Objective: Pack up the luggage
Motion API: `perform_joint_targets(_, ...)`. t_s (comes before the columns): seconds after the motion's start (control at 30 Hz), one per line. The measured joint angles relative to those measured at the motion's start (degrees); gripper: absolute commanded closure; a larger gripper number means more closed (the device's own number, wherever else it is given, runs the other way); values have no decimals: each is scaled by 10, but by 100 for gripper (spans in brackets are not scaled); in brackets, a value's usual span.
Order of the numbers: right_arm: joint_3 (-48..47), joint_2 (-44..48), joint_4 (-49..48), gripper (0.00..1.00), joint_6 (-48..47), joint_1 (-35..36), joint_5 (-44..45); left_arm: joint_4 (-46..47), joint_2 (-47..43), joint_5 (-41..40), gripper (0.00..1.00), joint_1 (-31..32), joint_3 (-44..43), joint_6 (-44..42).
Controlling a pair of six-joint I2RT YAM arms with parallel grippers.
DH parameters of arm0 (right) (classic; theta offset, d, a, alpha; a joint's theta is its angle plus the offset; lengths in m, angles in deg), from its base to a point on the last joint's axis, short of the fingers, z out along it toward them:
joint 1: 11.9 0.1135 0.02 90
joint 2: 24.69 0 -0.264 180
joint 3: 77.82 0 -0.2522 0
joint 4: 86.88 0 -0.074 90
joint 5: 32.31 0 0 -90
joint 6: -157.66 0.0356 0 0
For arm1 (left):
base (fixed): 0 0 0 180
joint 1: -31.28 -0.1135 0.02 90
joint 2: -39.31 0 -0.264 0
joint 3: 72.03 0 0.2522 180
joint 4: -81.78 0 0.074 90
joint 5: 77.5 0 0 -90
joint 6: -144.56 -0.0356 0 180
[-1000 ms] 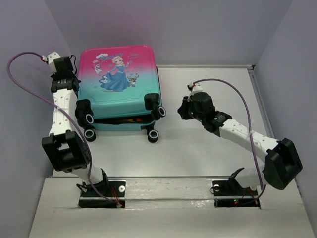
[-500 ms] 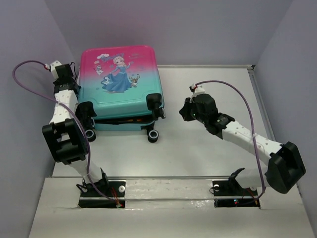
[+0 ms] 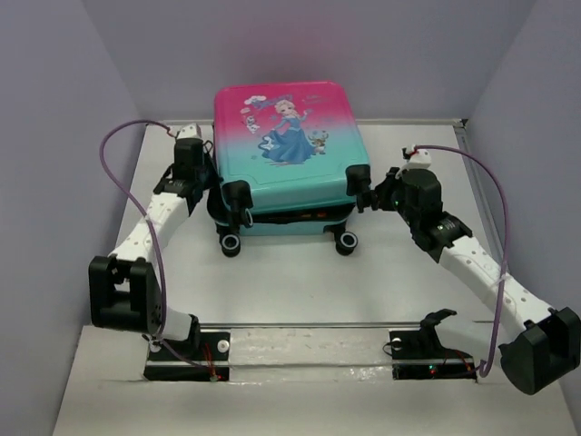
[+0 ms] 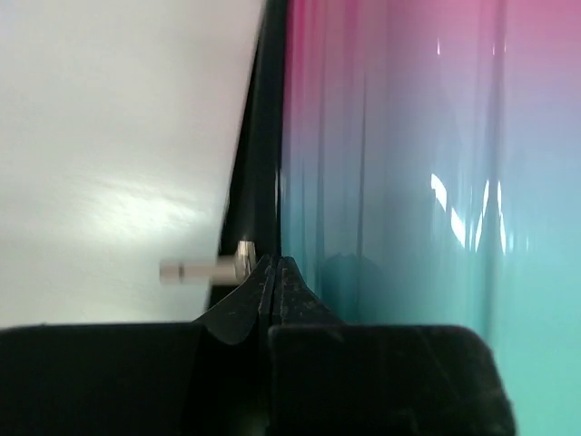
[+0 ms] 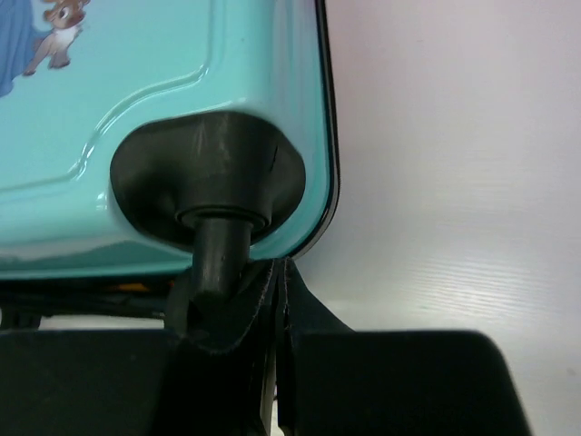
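The luggage point(image 3: 290, 173), a pink-to-teal suitcase with a princess print, lies flat at mid-table with its wheels toward me. Its lid rests on the lower half, and a thin dark gap at the near edge shows something orange point(image 3: 309, 216). My left gripper point(image 3: 211, 186) is shut and empty, its tips against the black zipper trim point(image 4: 259, 163) on the case's left side, beside a silver zipper pull point(image 4: 195, 271). My right gripper point(image 3: 370, 196) is shut too, its tips point(image 5: 277, 268) touching the teal corner by the black wheel housing point(image 5: 209, 177).
Two near wheels point(image 3: 231, 243) point(image 3: 346, 242) stick out toward the arm bases. Purple walls close in the white table point(image 3: 300, 282) at the back and on both sides. A raised edge point(image 3: 472, 173) runs along the right.
The luggage has slid right from the far left corner toward the middle. My left gripper followed along its left side. My right arm swung right and now sits at the case's right corner.
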Motion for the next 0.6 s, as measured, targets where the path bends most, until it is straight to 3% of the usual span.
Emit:
perform_joint_targets(0.13, 5, 24, 24, 93, -1, -31, 45, -84, -95, 52, 94, 78, 43, 35)
perform_joint_targets(0.27, 18, 39, 44, 87, 5, -30, 52, -114, -195, 63, 89, 100, 37, 72)
perform_joint_targets(0.3, 21, 42, 46, 81, 7, -29, 52, -116, -211, 60, 86, 101, 29, 77)
perform_joint_targets(0.33, 24, 45, 51, 56, 9, -28, 52, -116, -228, 55, 77, 104, 5, 83)
perform_joint_targets(0.37, 24, 50, 61, 40, 10, -27, 54, -115, -230, 51, 71, 105, -15, 84)
perform_joint_targets(0.4, 24, 53, 62, 26, 13, -27, 55, -111, -228, 46, 61, 104, -37, 83)
perform_joint_targets(0.43, 21, 54, 69, 11, 7, -28, 70, -110, -211, 41, 40, 104, -67, 82)
perform_joint_targets(0.5, 7, 47, 81, 3, 1, -36, 84, -92, -174, 29, 24, 102, -118, 76)
perform_joint_targets(0.6, -32, 16, 101, 0, -3, -51, 60, -73, -120, 31, 15, 88, -141, 63)
